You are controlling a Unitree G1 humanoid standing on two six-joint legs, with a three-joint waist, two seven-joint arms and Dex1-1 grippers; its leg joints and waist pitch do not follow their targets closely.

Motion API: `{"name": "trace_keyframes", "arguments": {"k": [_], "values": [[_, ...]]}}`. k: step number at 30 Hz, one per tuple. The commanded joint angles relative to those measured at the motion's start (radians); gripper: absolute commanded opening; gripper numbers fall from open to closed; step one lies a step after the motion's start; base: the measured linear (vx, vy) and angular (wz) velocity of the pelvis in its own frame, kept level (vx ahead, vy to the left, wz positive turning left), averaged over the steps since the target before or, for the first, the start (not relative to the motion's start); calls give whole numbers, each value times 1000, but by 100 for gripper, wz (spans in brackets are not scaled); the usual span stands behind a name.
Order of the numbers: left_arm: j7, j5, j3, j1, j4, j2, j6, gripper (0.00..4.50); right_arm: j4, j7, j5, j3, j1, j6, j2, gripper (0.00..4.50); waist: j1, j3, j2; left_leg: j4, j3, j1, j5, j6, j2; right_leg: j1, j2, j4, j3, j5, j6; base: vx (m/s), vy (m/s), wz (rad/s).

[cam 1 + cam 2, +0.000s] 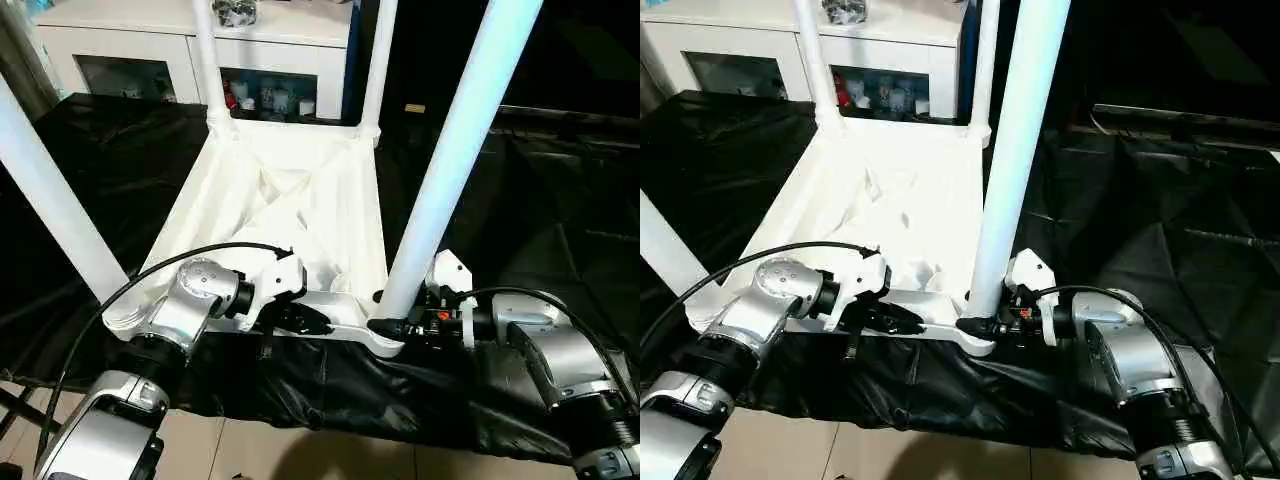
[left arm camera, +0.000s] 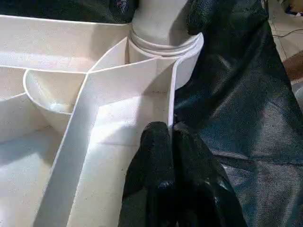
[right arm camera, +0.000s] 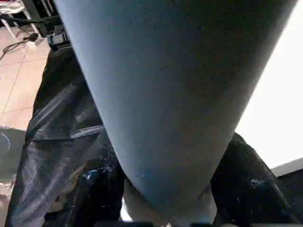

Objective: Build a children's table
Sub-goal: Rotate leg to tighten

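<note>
Item: children's table (image 1: pixel 290 200), inverted on a black-sheeted folding table (image 1: pixel 560 200); ribbed underside up; all four legs standing in their corner sockets.

Left gripper (image 1: pixel 318 322): fingers closed with the near rim of the tabletop between them; their tips straddle it, beside a rib, as the left wrist view shows (image 2: pixel 163 156); judged to be steadying the top, holding it by the rim.

Right gripper (image 1: pixel 392 325): set about the base of the near right leg (image 1: pixel 450 150), just above its socket (image 1: pixel 385 340); in the right wrist view the black fingers (image 3: pixel 251 184) flank the tube on both sides, so it reads as clasped on the leg, though how firmly cannot be told.

Beyond the left gripper: near left leg (image 1: pixel 50 200), upright in its socket; farther on, the two far legs (image 1: pixel 208 60), also upright.

Beyond the table: white cabinet (image 1: pixel 140 50) with glass doors.

Step in hand, as judged: seating or tightening the last leg, the near right one; the task looks nearly complete.

Next move, as judged: a firm hold low on the leg; a press or twist home while the left gripper braces the rim; then release, and the table turned upright.
</note>
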Motion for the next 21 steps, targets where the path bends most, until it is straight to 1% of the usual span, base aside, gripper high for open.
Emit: {"name": "trace_keyframes", "arguments": {"k": [1,2,3,4,5,6,7,8,9,10,11,12,13,14,15,16,17,18,19,21], "values": [[94,-10,23,-42,3,-18,6,0,13,73,4,143,53,28,58,205,2,-43,-3,-64,-16,4,-244,48,66,38,-82,-71,50,-308,-203,0,0,0],[101,-10,23,-39,0,-20,9,0,16,57,3,137,55,28,64,205,3,-43,-3,-64,-17,4,-247,46,66,37,-82,-72,50,-315,-201,0,0,0],[150,0,26,-28,-8,-37,26,0,43,-35,-4,99,55,12,102,204,2,-42,-4,-64,-17,4,-250,45,66,37,-82,-73,51,-321,-199,0,0,0],[174,3,28,-22,-15,-47,39,0,63,-90,-10,78,52,4,125,204,0,-41,-2,-66,-18,6,-258,35,66,31,-85,-74,53,-337,-195,0,0,0],[189,4,29,-18,-19,-54,48,0,75,-125,-14,65,50,-2,139,201,-5,-39,-3,-69,-22,7,-290,21,64,30,-86,-80,51,-388,-184,0,0,0],[189,4,29,-18,-19,-54,48,0,75,-125,-14,65,50,-2,139,201,-9,-37,-4,-71,-24,9,-309,14,63,29,-85,-82,49,-416,-177,0,0,0],[222,7,33,-14,-25,-70,57,0,97,-185,-18,43,45,-4,165,200,-16,-35,-7,-71,-27,9,-339,10,62,29,-83,-87,49,-460,-162,0,0,0],[245,8,36,-10,-29,-82,63,0,113,-226,-21,28,41,-5,183,199,-24,-31,-2,-72,-29,12,-376,0,63,20,-85,-91,50,-506,-154,0,0,0],[299,16,35,-2,-45,-119,85,0,157,-346,-29,-10,24,-10,237,199,-32,-30,-3,-73,-34,14,-413,-12,62,21,-87,-96,47,-550,-138,0,0,0],[302,16,35,-1,-46,-120,86,0,159,-352,-29,-12,23,-10,240,198,-37,-28,-3,-75,-37,14,-429,-19,62,20,-86,-97,45,-566,-131,0,0,0],[324,21,32,2,-54,-137,98,0,178,-405,-31,-28,14,-11,266,198,-43,-27,-3,-75,-39,14,-451,-22,60,19,-83,-100,42,-587,-121,0,0,0],[358,29,28,5,-63,-160,116,0,202,-472,-33,-46,-1,-8,299,198,-59,-26,-3,-76,-47,11,-489,-30,58,20,-84,-105,37,-632,-95,0,0,0],[359,29,28,5,-64,-161,116,0,203,-475,-33,-47,-2,-8,300,198,-59,-26,-3,-76,-47,11,-489,-30,58,20,-84,-105,37,-632,-95,0,0,0],[406,43,22,0,-67,-192,134,0,240,-567,-39,-72,-32,-4,348,198,-68,-27,0,-73,-49,17,-514,-27,53,14,-85,-116,33,-663,-79,0,0,0],[426,48,20,-2,-68,-203,141,0,255,-605,-43,-82,-44,-2,366,198,-75,-27,-1,-72,-50,17,-517,-27,53,13,-85,-117,33,-658,-81,0,0,0],[453,56,16,-9,-64,-222,148,0,287,-669,-45,-101,-71,10,393,198,-82,-27,1,-74,-54,15,-527,-28,53,16,-84,-117,27,-654,-82,0,0,0],[464,59,14,-11,-63,-229,150,0,300,-694,-46,-109,-81,15,403,198,-87,-27,1,-74,-54,14,-532,-27,53,16,-83,-119,26,-649,-82,0,0,0],[515,75,8,-20,-60,-258,152,0,341,-747,-49,-121,-115,10,438,198,-92,-27,3,-76,-56,11,-538,-24,52,19,-83,-122,23,-642,-78,0,0,0],[521,76,6,-20,-61,-264,152,0,345,-748,-55,-117,-119,3,442,198,-99,-26,5,-73,-55,17,-554,-23,51,13,-83,-126,19,-640,-81,0,0,0],[523,79,-1,-21,-64,-277,150,0,351,-744,-75,-98,-129,-19,455,198,-100,-27,7,-72,-54,15,-549,-13,50,19,-85,-130,14,-624,-82,0,0,0]]}}
